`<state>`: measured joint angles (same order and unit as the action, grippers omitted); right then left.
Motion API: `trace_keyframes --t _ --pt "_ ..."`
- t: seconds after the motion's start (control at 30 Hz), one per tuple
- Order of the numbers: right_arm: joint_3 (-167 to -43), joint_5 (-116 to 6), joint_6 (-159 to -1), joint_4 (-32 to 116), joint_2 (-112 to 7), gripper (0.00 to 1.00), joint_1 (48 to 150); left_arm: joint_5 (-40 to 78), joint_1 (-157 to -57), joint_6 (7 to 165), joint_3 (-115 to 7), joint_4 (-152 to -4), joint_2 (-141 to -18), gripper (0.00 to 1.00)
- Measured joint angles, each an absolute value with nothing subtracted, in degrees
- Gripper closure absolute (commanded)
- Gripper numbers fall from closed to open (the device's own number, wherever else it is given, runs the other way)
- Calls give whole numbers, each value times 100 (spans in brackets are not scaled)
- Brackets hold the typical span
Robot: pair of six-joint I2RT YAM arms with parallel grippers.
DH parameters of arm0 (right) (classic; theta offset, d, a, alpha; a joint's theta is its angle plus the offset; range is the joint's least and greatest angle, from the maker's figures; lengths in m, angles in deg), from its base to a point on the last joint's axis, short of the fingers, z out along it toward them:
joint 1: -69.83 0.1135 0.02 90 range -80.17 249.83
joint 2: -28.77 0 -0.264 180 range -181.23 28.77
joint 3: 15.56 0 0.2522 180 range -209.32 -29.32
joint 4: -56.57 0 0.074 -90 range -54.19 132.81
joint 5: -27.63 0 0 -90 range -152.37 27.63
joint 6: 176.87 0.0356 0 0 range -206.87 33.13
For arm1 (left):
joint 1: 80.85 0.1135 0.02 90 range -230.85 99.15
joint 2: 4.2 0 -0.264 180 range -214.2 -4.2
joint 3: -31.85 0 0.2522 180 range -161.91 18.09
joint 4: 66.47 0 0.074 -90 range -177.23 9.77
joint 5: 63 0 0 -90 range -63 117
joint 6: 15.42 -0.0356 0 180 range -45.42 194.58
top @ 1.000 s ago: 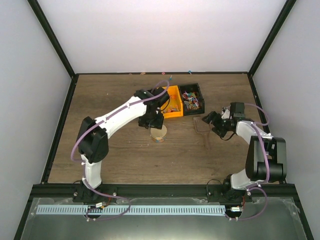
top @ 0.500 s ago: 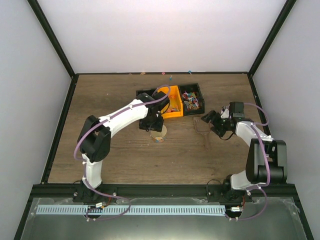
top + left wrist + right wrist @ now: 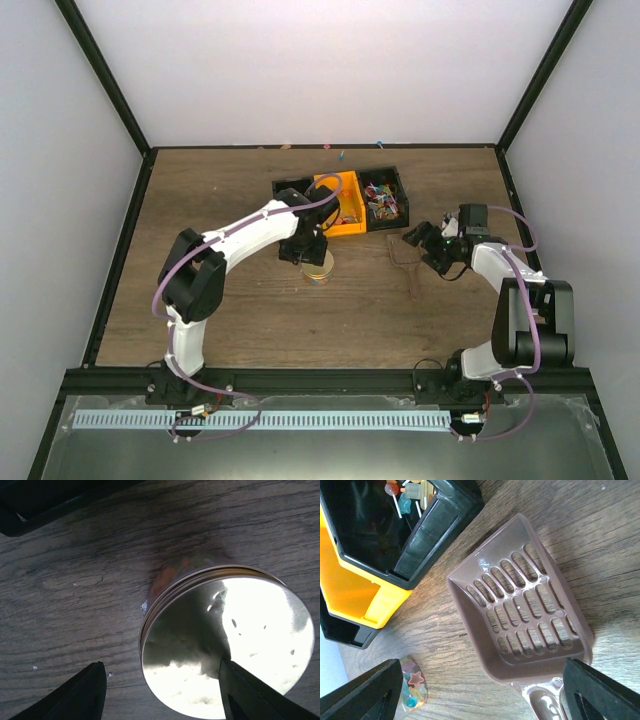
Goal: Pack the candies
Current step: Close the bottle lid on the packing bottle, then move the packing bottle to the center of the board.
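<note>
The candies (image 3: 383, 198) lie mostly in the black bin (image 3: 397, 176); a few show in the orange bin (image 3: 347, 183). More candies (image 3: 412, 690) fill a small clear jar (image 3: 318, 274) with a round lid (image 3: 227, 645) on it. My left gripper (image 3: 310, 250) is open right above the jar; in the left wrist view (image 3: 165, 695) its fingers stand either side of the lid's near edge, holding nothing. My right gripper (image 3: 418, 238) is open over a brown slotted scoop (image 3: 520, 610), and its fingers straddle the scoop's handle end (image 3: 545, 705).
The two bins sit side by side at the back middle of the wooden table (image 3: 230, 300). The scoop (image 3: 403, 250) lies just right of the jar and in front of the black bin. A few stray bits lie by the back wall (image 3: 341, 155).
My left gripper has come down a little, to just above the jar. The right arm has hardly moved.
</note>
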<state>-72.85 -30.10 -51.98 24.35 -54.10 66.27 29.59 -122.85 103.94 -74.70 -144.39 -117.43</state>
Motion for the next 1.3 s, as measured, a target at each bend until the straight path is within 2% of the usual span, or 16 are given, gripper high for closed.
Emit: trace_keyframes --t 0.4,1.0,1.13,1.27,1.3 --pt "-7289 -3001 -5257 2422 -5410 11 6634 3090 -12258 10425 -7630 -14448 -11684 31" --pt "-7298 -2997 -5257 2365 -5301 11 6665 3195 -11987 10438 -7212 -14151 -11520 28" --pt "-7392 -3008 -5266 2330 -5281 11 6783 3221 -11987 10383 -6714 -13598 -10921 15" --pt "-7593 -3121 -5300 2312 -5122 11 7253 3363 -12000 10268 -5232 -12328 -9402 1" --pt "-7641 -3174 -5309 2319 -5045 11 7384 3418 -12007 10219 -4884 -12039 -9013 0"
